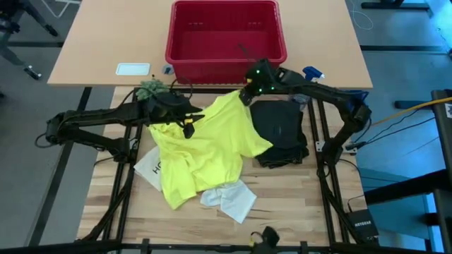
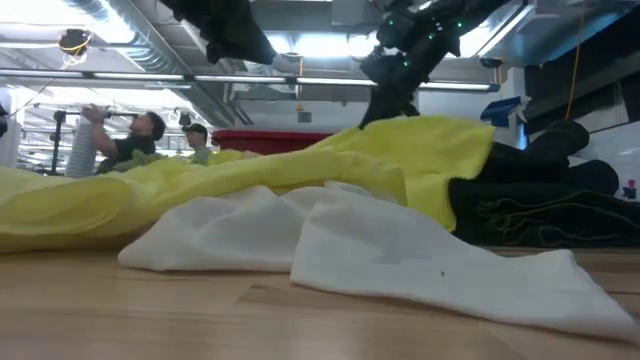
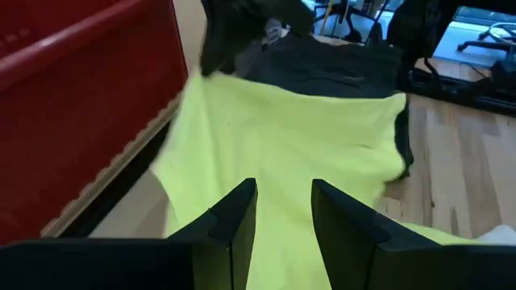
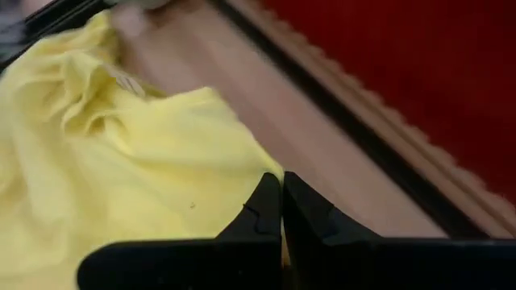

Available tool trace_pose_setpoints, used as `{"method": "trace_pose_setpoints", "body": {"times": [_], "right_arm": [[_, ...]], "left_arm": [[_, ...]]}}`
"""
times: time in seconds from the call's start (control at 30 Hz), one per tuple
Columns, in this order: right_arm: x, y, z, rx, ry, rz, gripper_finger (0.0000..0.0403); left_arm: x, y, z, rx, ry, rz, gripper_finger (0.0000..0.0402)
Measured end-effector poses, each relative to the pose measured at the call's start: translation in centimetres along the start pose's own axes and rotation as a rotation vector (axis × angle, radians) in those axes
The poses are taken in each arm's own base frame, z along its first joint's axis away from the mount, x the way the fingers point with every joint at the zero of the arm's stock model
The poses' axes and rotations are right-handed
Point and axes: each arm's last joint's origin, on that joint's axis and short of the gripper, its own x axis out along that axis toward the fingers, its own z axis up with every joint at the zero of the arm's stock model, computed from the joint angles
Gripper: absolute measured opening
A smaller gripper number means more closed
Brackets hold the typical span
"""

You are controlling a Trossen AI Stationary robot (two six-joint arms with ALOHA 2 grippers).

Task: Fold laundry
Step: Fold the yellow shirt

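White cloth [image 2: 400,255] nearest, crumpled at front of table [image 1: 296,212]. Yellow T-shirt [image 1: 205,152] spread mid-table, beside black trousers [image 1: 281,134]. Right gripper [image 4: 280,211] pinched shut on shirt's far edge; left gripper [image 3: 284,213] half-parted over fabric, grip unclear. Step, judged: spreading shirt. Next: taut, even pull.

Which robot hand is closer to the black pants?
The right. Its end effector pinches the yellow T-shirt right at the folded black trousers' far corner; the left end effector is across the shirt, farther away.
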Motion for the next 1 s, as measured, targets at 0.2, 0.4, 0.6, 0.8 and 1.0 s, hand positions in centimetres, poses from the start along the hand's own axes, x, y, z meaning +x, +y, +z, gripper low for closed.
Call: {"method": "trace_pose_setpoints", "body": {"times": [0.2, 0.4, 0.6, 0.8, 1.0], "right_arm": [[-0.5, -2.9, 0.1, 0.097, 0.009, -0.056, 0.0], [-0.8, -4.7, -0.1, 0.155, 0.031, -0.157, 0.0], [-1.3, -6.7, 0.4, 0.214, -0.034, -0.217, 0.0], [-1.7, -8.0, 0.8, 0.233, -0.083, -0.236, 0.0002], [-2.4, -6.7, 1.8, 0.114, -0.151, 0.113, 0.006]], "left_arm": [[0.1, 0.8, -0.4, -0.002, 0.048, 0.03, 0.0111], [1.2, 2.1, -1.9, 0.009, 0.202, 0.085, 0.0111], [1.8, 2.4, -3.0, 0.009, 0.308, 0.065, 0.0111], [1.8, 2.3, -2.9, -0.019, 0.3, 0.044, 0.0111], [1.3, 0.3, -3.4, -0.057, 0.37, -0.238, 0.0111]]}}
